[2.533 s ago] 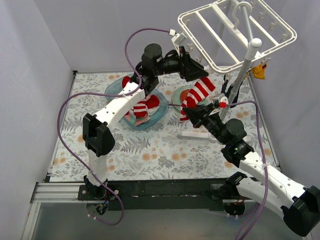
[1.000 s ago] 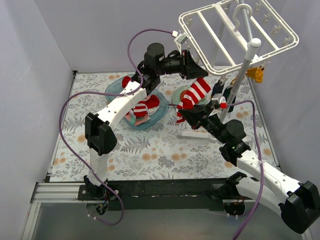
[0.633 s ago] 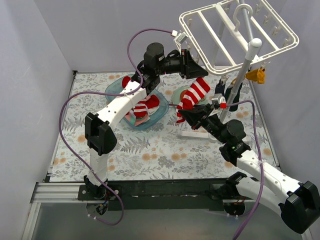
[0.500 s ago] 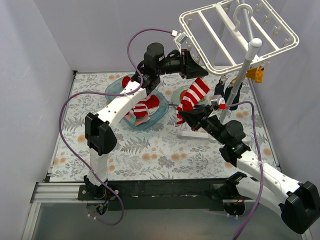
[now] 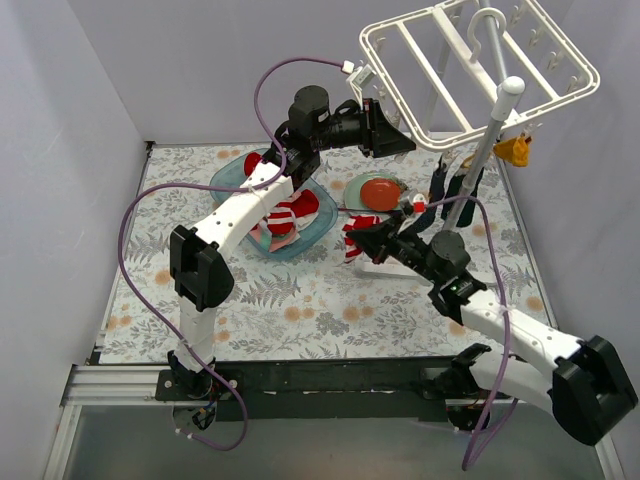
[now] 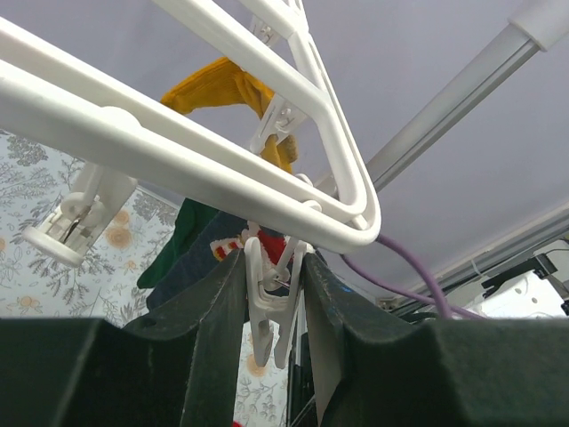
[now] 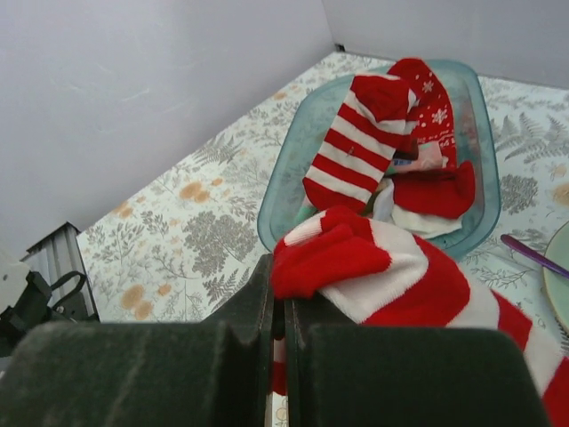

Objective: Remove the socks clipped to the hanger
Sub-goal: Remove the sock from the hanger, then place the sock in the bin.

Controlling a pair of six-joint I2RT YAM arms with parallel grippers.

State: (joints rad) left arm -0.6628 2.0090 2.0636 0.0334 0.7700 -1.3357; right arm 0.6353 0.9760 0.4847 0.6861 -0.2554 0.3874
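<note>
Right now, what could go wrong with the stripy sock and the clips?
1. The right jaws pinch only one end of the striped sock. The rest trails free, so it might slip out or land outside the blue tub.
2. The left jaws squeeze a clip on the hanger. Pulling away could swing the hanger and shake the yellow sock.

L gripper [image 6: 272, 298] fingers touch both sides of a white clip [image 6: 266, 331] under hanger [image 6: 204, 165] corner. Yellow sock [image 6: 222, 89] clipped behind; navy sock [image 6: 197, 247] lower left. 2nd clip [image 6: 76, 218] dangles left, over floral surface [image 6: 36, 267]. Purple cable [image 6: 404, 267] at right.
</note>
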